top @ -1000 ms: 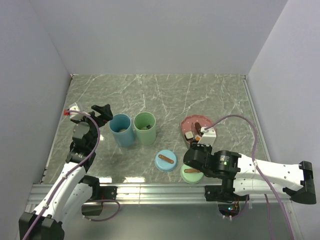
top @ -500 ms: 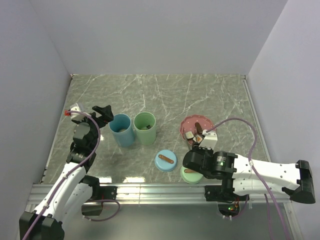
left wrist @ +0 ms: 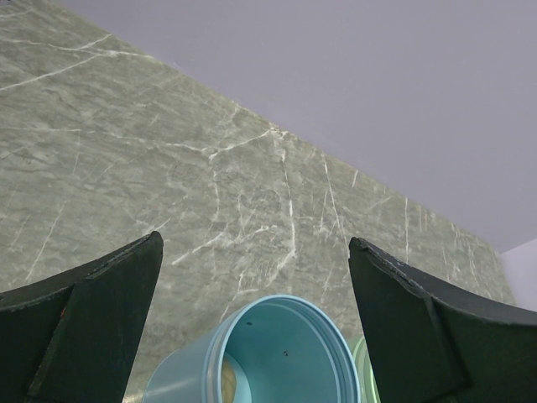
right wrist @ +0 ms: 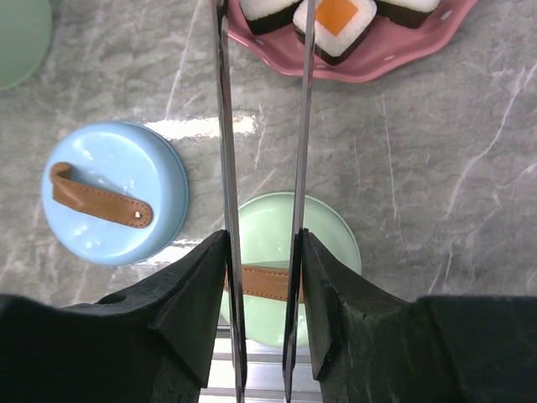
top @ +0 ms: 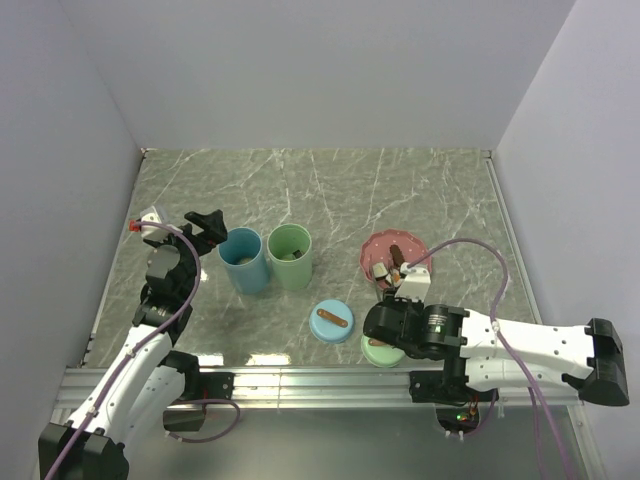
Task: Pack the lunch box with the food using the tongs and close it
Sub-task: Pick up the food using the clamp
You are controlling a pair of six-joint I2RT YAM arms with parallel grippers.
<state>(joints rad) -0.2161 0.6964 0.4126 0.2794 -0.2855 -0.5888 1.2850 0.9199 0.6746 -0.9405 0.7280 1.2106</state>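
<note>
Clamping the tongs (right wrist: 224,159) between its two black fingers, the right gripper (right wrist: 263,243) fills the bottom of the wrist view, and the two thin metal arms run almost parallel up the frame with a narrow gap between them. Their tips pass out of the top edge at the pink plate (right wrist: 369,69), so whether they touch any food cannot be told. On that plate, at the top of the frame, lie an orange-topped sushi square (right wrist: 337,17) and a white-and-dark piece (right wrist: 267,8) just left of it. Below the plate, on the marble table (right wrist: 453,168), sit two round lids with brown strap handles: the blue lid (right wrist: 113,201) at centre left and the green lid (right wrist: 331,239) directly under the gripper. In the overhead view the blue container (top: 243,262) and the green container (top: 290,256) stand upright and touching, left of centre, both uncovered. Each holds something small that cannot be made out. The left gripper (left wrist: 256,311) hangs just beside the blue container with its fingers wide apart, holding nothing
</note>
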